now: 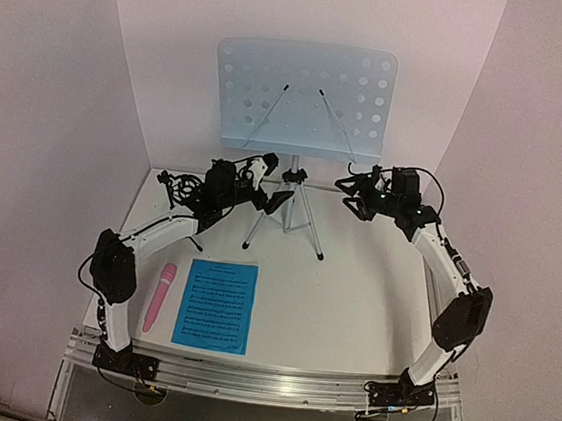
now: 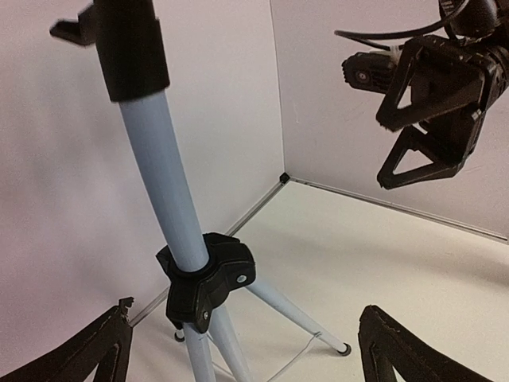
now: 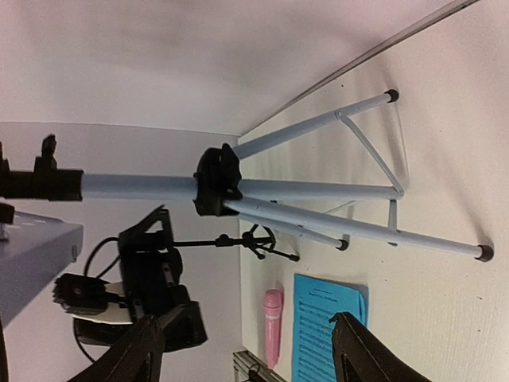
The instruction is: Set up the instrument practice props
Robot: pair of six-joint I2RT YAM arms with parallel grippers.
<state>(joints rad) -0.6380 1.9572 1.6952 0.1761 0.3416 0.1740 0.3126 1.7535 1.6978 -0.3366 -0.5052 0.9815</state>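
The music stand has a pale-blue perforated desk [image 1: 303, 97] on a tripod [image 1: 288, 211] at the back middle. My left gripper [image 1: 272, 185] is open just left of the pole [image 2: 163, 183], its fingers [image 2: 402, 350] apart from the black leg hub [image 2: 208, 278]. On the pole's right my right gripper [image 1: 353, 198] is open and holds nothing, its fingers [image 3: 362, 354] spread wide. A bright-blue sheet-music page [image 1: 216, 305] lies flat at the front left, with the pink microphone [image 1: 159, 296] beside it. The small black mic stand [image 3: 248, 239] stands at the back left.
White walls enclose the table [image 1: 351, 308] on the left, back and right. The tripod's legs [image 3: 358, 227] splay across the back middle. A metal rail [image 1: 263, 380] runs along the near edge between the arm bases.
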